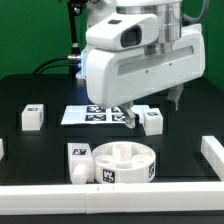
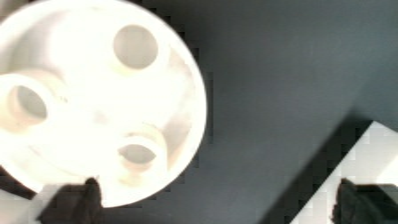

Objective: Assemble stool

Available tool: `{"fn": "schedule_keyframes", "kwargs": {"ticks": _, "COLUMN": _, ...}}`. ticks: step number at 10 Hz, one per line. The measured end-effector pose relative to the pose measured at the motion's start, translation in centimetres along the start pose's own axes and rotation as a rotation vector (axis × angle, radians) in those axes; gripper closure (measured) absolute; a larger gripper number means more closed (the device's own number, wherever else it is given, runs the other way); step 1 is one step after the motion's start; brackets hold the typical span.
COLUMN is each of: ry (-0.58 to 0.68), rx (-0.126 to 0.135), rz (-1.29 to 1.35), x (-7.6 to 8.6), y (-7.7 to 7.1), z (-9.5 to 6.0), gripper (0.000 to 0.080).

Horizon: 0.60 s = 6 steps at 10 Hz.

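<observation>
The robot's pincer (image 2: 217,200) is spread wide. Nothing sits between its two dark fingers (image 2: 71,203). In the wrist view, one finger shows in front of the rim of the round white plastic seat (image 1: 122,160) (I cannot tell if it touches the rim).

The seat lies flat on the black table (image 1: 185,160), near the front. Its three round holes (image 2: 134,42) face up. It has a small black-and-white square tag (image 1: 108,176) on its side.

The big white robot arm (image 1: 130,60) hangs over the table, behind the seat.

A blocky white plastic leg (image 1: 77,153) with a tag on it lies just beside the seat, on the exterior view's left. A second white leg (image 1: 152,122) sits farther back, just beside the end of the marker board (image 1: 85,115) on the exterior view's right. The marker board is the thin flat white sheet with several tags printed on it. A third white leg (image 1: 32,117) sits by itself on the exterior view's left, well apart from the seat (its tag faces up).

A long white wall (image 1: 150,192) runs along the front edge of the table.
</observation>
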<state>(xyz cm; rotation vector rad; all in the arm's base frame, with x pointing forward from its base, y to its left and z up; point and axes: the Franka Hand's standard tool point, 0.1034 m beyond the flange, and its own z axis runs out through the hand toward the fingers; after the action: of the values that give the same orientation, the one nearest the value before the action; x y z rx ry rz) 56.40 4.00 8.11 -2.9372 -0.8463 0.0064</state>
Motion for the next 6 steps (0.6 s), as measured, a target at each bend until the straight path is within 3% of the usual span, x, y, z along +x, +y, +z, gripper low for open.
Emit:
{"fn": "schedule_keyframes", "kwargs": {"ticks": 4, "ry": -0.001, "rx": 0.000, "rz": 0.002, "x": -0.2, "y": 0.0, "z": 0.3, "gripper": 0.0150}}
{"fn": "schedule_keyframes", "kwargs": {"ticks": 6, "ry": -0.004, "rx": -0.001, "rz": 0.010, "x": -0.6, "y": 0.4, "z": 3.2, "gripper": 0.0150}}
